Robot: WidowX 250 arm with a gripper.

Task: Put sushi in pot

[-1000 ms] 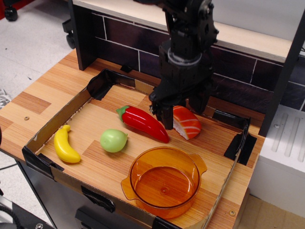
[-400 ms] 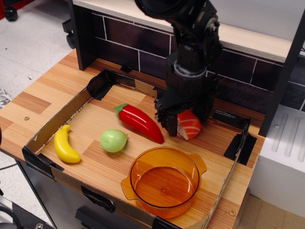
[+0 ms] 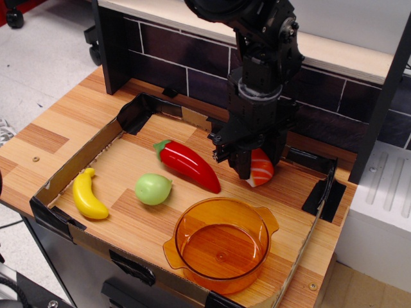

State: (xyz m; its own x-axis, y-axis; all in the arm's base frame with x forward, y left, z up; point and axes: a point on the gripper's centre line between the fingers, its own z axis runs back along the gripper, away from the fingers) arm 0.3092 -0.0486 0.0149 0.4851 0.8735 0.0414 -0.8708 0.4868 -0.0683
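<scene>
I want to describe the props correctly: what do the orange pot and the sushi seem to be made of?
The pot looks like translucent orange plastic: the wood grain shows through its wall and base, and its rim is glossy. The sushi, partly hidden behind the tool, looks like matte plastic, with no bright highlights on its orange and white striped top; soft rubber cannot be ruled out.

I see my black arm reaching down from the top of the view, wrist near vertical. The claw (image 3: pixel 252 168) points straight down, its fingers closed in on the sushi (image 3: pixel 261 168).
</scene>
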